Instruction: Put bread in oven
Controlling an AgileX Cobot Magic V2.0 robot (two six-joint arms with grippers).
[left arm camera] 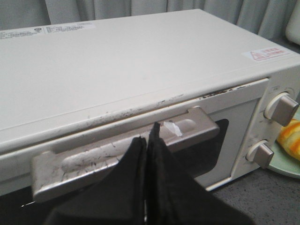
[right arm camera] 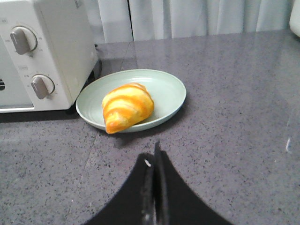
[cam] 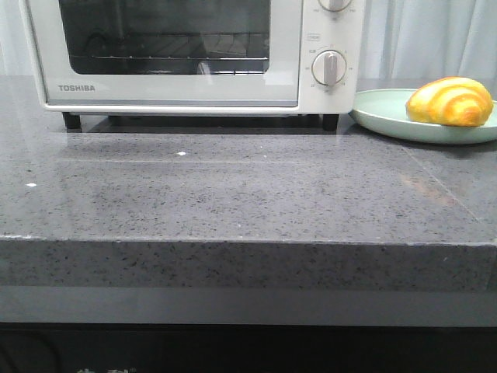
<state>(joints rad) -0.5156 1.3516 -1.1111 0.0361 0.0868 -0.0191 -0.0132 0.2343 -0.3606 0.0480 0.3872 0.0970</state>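
Note:
The white TOSHIBA oven (cam: pixel 171 54) stands at the back left with its glass door closed; it also shows in the left wrist view (left arm camera: pixel 117 70) and the right wrist view (right arm camera: pixel 51 51). The golden striped bread (cam: pixel 450 102) lies on a pale green plate (cam: pixel 388 115) to the oven's right; the right wrist view shows the bread (right arm camera: pixel 127 107) too. My left gripper (left arm camera: pixel 147 136) is shut and empty, its tips just in front of the oven's scuffed door handle (left arm camera: pixel 117 154). My right gripper (right arm camera: pixel 153 152) is shut and empty over the counter, a short way from the plate (right arm camera: pixel 168 91). Neither gripper shows in the front view.
The grey speckled counter (cam: pixel 248 194) has its front edge near the camera. Two round dials (cam: pixel 329 67) sit on the oven's right side. Pale curtains (cam: pixel 435 39) hang behind. A white object's edge (right arm camera: pixel 295 16) shows at the far corner of the counter.

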